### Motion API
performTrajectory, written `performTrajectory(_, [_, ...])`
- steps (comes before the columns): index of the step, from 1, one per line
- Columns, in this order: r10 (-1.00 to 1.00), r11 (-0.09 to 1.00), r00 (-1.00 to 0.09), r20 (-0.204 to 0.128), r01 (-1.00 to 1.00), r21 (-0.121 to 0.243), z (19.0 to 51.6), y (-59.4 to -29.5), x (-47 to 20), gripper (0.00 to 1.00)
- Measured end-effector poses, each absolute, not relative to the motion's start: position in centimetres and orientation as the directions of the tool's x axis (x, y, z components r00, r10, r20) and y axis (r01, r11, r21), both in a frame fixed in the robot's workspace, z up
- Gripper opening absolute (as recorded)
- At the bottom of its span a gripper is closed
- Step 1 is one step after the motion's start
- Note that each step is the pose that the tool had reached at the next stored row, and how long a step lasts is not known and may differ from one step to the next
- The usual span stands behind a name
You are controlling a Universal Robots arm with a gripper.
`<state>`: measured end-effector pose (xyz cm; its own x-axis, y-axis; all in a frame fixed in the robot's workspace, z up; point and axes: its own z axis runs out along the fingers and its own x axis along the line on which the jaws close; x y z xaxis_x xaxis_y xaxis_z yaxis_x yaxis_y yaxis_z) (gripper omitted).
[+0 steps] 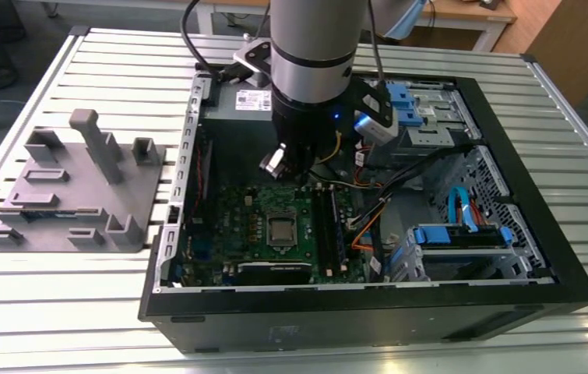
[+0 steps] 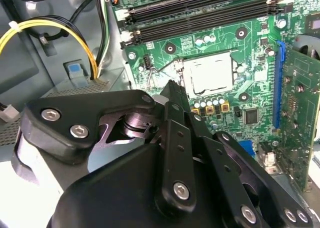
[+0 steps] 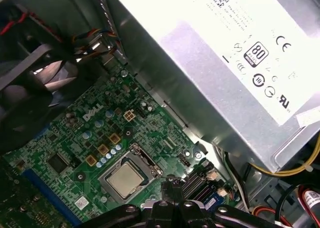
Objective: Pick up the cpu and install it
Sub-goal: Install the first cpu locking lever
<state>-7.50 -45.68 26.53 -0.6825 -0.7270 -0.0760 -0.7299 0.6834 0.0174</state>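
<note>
Open computer case [image 1: 574,288]: black sheet-metal box lying on its side on a ribbed, pale metal bench [image 1: 54,312].

Motherboard [image 1: 241,226]: flat green circuit board on the case floor, studded with small round capacitors and gold-coloured square parts; long black memory slots [image 2: 200,13] run beside the socket.

Cpu [image 3: 122,179]: small flat square chip with a dull silvery metal top, lying level inside the socket frame [image 3: 145,160] near the middle of the motherboard. In the second wrist view the cpu [image 2: 210,74] reads as a pale square inside a thin metal surround; in the exterior view it [image 1: 280,228] is a small grey square on the board.

Power supply [image 3: 210,63]: large box of matte grey metal with printed labels, standing at the edge of the motherboard, with yellow and black cables [image 2: 60,33] coming from it.

Grey fixture [image 1: 65,195]: moulded matte plastic block with upright posts and slots, on the bench at the exterior view's left, well apart from the case.

Drive bays [image 1: 460,241]: perforated metal cages with blue plastic clips, at the exterior view's right inside the case.

Gripper [image 3: 172,185]: black metal linkage with bolted joints, on a silver cylindrical arm reaching down into the case. The fingers [image 2: 175,95] are drawn narrow, tips close together, with nothing seen between them. They hang above the board just beside the socket, apart from the cpu and not touching it.
</note>
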Motion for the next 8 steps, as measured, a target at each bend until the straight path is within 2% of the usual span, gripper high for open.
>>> performTrajectory(8, [-0.726,0.684,-0.683,-0.075,-0.729,0.017,26.53,-44.78,-7.15,0.11])
